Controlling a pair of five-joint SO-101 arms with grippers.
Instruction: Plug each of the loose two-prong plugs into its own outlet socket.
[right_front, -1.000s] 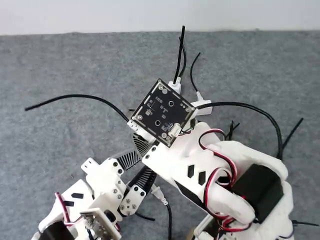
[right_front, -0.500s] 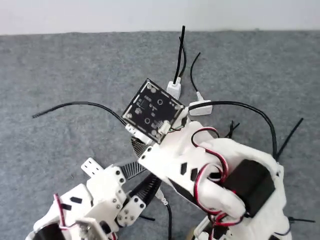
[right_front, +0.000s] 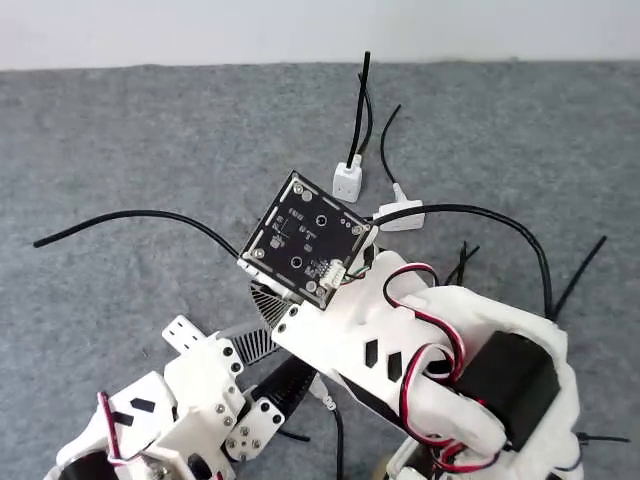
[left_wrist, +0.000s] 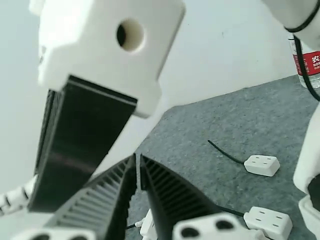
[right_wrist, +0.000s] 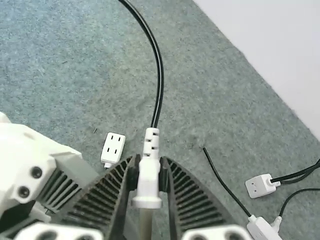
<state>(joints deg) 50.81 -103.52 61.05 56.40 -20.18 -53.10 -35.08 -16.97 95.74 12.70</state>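
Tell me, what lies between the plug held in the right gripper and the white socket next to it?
Nothing. In the right wrist view, the stretch from the plug in the right gripper to the socket is bare grey carpet.

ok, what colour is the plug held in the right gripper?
The plug is white, on a black cord; clearest in the right wrist view.

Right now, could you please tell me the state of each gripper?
Left gripper: closed, empty.
Right gripper: closed, holding a white two-prong plug by its body.
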